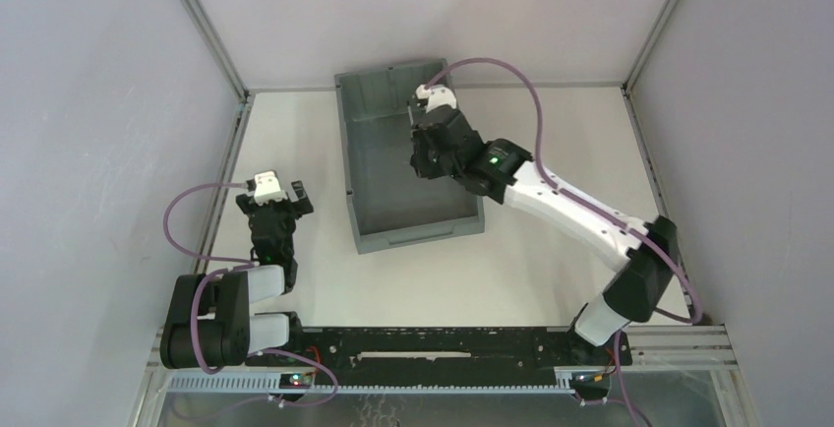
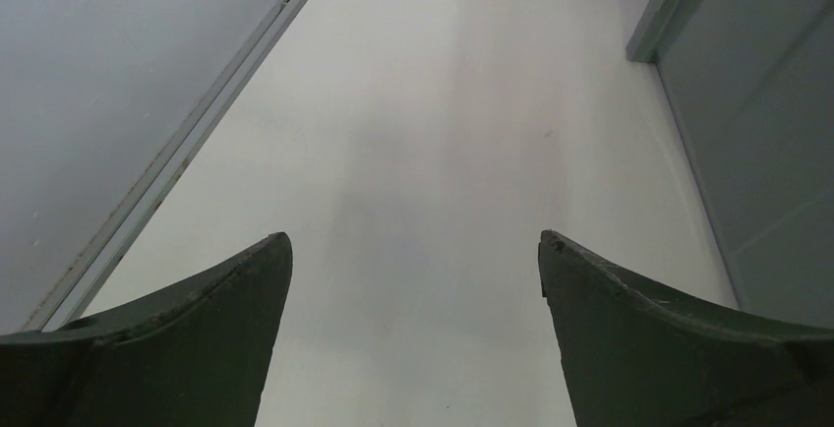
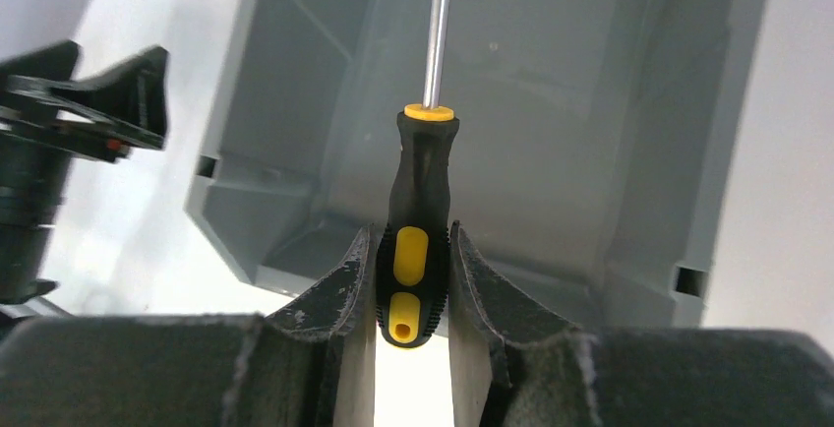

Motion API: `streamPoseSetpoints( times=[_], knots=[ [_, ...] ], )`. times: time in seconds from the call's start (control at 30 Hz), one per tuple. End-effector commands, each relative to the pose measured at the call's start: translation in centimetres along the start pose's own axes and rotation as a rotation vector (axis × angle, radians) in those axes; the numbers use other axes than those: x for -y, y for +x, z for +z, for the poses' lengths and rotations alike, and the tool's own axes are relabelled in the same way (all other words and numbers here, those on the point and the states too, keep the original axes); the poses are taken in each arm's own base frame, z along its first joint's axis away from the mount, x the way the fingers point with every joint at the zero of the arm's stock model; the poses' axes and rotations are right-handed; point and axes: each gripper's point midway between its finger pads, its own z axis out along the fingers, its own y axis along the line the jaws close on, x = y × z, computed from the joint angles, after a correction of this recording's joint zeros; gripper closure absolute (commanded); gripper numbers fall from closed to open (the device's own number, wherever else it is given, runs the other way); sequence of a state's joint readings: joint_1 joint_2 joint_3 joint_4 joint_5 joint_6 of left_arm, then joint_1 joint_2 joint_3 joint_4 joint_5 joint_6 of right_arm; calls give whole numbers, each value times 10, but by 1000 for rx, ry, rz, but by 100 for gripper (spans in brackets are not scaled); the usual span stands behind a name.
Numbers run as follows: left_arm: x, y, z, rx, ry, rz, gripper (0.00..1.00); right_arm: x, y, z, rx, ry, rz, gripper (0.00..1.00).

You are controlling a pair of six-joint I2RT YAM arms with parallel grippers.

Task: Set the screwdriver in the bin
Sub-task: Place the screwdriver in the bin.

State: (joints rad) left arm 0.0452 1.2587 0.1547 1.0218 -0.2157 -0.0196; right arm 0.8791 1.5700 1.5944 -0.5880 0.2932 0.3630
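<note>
Left hand [image 2: 413, 250] is hanging at lower left, spread wide above the surface [image 2: 443, 102]. Right hand [image 3: 413, 250], upper centre, is pinching the screwdriver [image 3: 423, 181] by its handle over the bin [image 1: 393, 206]. Lowering it near the floor before releasing is looking wisest, to avoid a bounce.

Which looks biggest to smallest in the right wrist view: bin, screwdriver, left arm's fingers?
Largest: bin. Then screwdriver and left arm's fingers, unranked: the screwdriver sits far nearer the camera.
</note>
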Motion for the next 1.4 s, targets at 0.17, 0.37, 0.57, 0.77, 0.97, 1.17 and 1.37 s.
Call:
streamPoseSetpoints(
  times=[0.17,0.37,0.57,0.77,0.97,1.17,1.37],
  knots=[
    [2,-24,9,64,-8,-19,0,-2,63,90,-136,5,39,98],
    [1,-24,9,63,-9,-19,0,6,102,135,-213,38,38,97],
    [1,-24,9,65,-10,-19,0,17,138,168,-294,58,50,95],
    [2,-24,9,63,-9,-19,0,23,160,187,-348,67,57,83],
    [2,-24,9,64,-8,-19,0,28,169,192,-378,72,62,63],
    [1,-24,9,64,-10,-19,0,24,154,181,-333,95,26,0],
    [1,-24,9,63,-9,-19,0,18,132,167,-288,105,19,0]
  ],
)
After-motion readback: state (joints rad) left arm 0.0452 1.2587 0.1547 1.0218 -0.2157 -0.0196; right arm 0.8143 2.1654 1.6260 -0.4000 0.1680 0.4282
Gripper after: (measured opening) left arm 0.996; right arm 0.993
